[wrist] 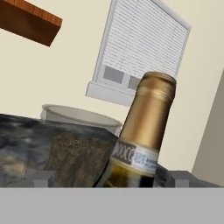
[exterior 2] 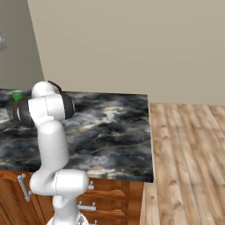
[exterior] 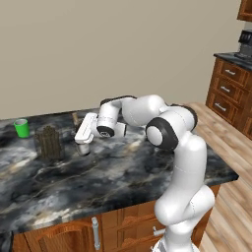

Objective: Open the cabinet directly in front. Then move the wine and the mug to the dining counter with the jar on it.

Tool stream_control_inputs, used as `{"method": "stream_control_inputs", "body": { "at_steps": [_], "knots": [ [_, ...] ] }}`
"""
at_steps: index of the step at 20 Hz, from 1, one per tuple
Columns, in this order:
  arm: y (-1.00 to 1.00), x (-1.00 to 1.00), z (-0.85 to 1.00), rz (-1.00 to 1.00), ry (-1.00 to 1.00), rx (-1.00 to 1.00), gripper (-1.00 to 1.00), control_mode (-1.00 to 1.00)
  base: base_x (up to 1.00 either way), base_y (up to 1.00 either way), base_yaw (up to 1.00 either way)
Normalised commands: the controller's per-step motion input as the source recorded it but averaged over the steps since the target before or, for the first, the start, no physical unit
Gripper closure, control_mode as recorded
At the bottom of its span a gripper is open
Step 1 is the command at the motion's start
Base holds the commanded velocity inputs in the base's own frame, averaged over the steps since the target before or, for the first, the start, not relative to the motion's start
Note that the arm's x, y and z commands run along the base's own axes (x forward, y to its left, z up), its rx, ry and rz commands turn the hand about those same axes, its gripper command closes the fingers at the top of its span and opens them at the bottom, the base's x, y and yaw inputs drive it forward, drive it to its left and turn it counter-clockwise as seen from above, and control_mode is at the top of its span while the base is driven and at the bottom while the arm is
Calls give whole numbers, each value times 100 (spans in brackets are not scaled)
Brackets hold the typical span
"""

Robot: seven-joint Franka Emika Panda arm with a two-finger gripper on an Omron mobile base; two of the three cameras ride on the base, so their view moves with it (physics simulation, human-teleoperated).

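Under the gripper (wrist: 111, 178) and spreading out far past it on every side lies the dining counter (exterior: 123, 172), the black veined slab. Just beyond the gripper, towards the far end of the slab, stands the jar (exterior: 49, 142), dark and ribbed. Between the jaws stands the wine (wrist: 146, 127), its gold-capped neck and pale label rising right in front of the hand. Further off than the jar, near the slab's back edge, sits the mug (exterior: 21, 128), small and bright green.

The jaws stand wide: each of the fingertips (wrist: 42, 178) has a gap between it and the glass, so nothing is gripped. By my reckoning the job is all but done, since bottle and mug both rest on the slab that carries the jar; what seems left is drawing the hand back without knocking the bottle.

From the hand's camera I can read the clearance around the bottle, which the base cameras cannot settle. The left base camera gives the layout of jar, mug and hand along the slab.
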Motion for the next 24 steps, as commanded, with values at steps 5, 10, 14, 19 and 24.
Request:
{"method": "stream_control_inputs", "body": {
  "at_steps": [5,10,14,19,24],
  "knots": [
    [0,0,12,-1,0,1,-100,-100,0,0,0],
    [0,-3,34,-7,0,1,-100,-100,0,0,0],
    [-4,-21,29,-9,0,0,-100,-100,0,0,0],
    [-27,-47,37,-15,0,0,-100,-100,0,0,0],
    [-70,-73,48,-22,7,0,-100,-100,0,0,0]
  ]
}}
